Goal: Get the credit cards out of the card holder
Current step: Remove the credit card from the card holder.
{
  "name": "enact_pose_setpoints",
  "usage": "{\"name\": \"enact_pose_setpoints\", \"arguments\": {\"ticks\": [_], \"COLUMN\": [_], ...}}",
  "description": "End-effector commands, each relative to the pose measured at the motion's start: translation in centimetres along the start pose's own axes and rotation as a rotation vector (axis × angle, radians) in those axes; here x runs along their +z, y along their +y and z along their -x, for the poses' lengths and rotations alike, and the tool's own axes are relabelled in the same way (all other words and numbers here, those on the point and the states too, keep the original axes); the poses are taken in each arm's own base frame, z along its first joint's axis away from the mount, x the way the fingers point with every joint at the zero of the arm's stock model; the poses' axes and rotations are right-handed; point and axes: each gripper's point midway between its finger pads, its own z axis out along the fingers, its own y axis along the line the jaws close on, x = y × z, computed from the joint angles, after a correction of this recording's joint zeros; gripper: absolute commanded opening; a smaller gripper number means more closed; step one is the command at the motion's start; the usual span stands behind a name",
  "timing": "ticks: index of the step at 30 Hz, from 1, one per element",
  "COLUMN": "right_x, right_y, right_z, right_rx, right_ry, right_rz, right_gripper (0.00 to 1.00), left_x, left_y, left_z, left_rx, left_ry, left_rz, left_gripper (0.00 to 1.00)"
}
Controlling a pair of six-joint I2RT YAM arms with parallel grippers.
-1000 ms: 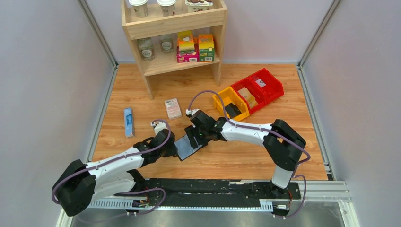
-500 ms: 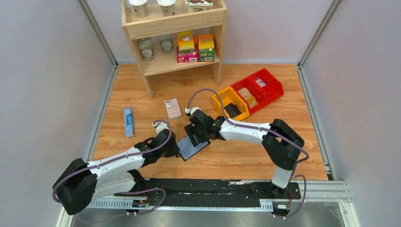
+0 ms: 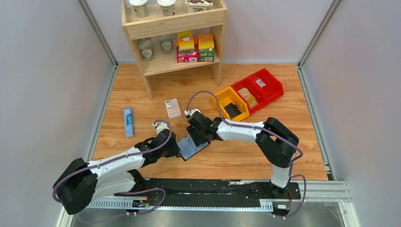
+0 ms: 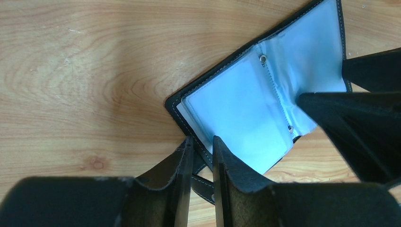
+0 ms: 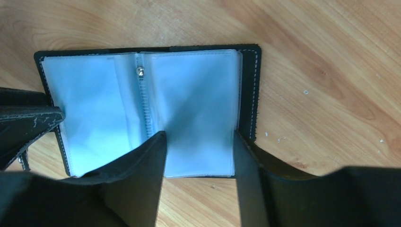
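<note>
Left fingers [image 4: 227,184] are slightly apart at the near black edge of the card holder [image 4: 246,104], which lies open, pale blue pockets up, on the wooden surface [image 4: 85,85] between both arms. Right fingers [image 5: 142,184] stand apart, straddling one half of it.

I see the card holder [image 5: 146,104] as matt black leather-like stuff with pale stitching, its pockets [image 5: 198,94] glossy clear plastic. The table [image 4: 71,85] looks smooth wood-grain.

Open card holder [image 4: 246,104], left fingers [image 4: 231,182] slightly apart at its edge
</note>
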Motion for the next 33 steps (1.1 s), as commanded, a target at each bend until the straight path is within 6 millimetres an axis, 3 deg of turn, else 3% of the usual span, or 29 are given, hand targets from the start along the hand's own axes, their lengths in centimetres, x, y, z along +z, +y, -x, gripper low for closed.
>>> {"name": "enact_pose_setpoints", "arguments": {"ticks": [1, 3, 6, 14, 20, 29, 31, 33], "right_x": [-0.4, -1.0, -2.0, -4.1, -4.6, -4.6, -4.6, -4.5], "right_y": [1.5, 1.9, 2.4, 5.2, 6.9, 7.5, 7.0, 4.9], "right_z": [0.9, 1.3, 2.0, 2.5, 2.4, 1.6, 1.8, 2.4], "right_rx": [-0.014, -0.016, -0.014, -0.009, 0.012, -0.007, -0.021, -0.01], "right_ry": [-0.03, -0.039, -0.064, -0.066, -0.043, -0.008, -0.028, -0.068], "right_rz": [0.07, 0.092, 0.12, 0.277, 0.37, 0.419, 0.386, 0.268], "right_gripper": [0.45, 0.36, 0.31, 0.27, 0.3, 0.36, 0.4, 0.5], "left_x": [0.2, 0.3, 0.4, 0.7, 0.8, 0.6, 0.5, 0.3], "left_y": [-0.3, -0.3, -0.6, -1.0, -1.0, -0.9, -0.7, -0.7], "left_z": [-0.9, -1.0, -1.0, -1.2, -1.3, -1.2, -1.1, -0.9], "left_rx": [-0.005, -0.004, -0.001, 0.001, 0.0, -0.013, -0.015, -0.018], "left_ry": [0.033, 0.037, 0.039, 0.051, 0.051, 0.038, 0.031, 0.022], "left_rz": [-0.013, -0.012, -0.015, -0.024, -0.028, -0.033, -0.03, -0.031], "left_gripper": [0.29, 0.29, 0.29, 0.29, 0.29, 0.29, 0.29, 0.29]}}
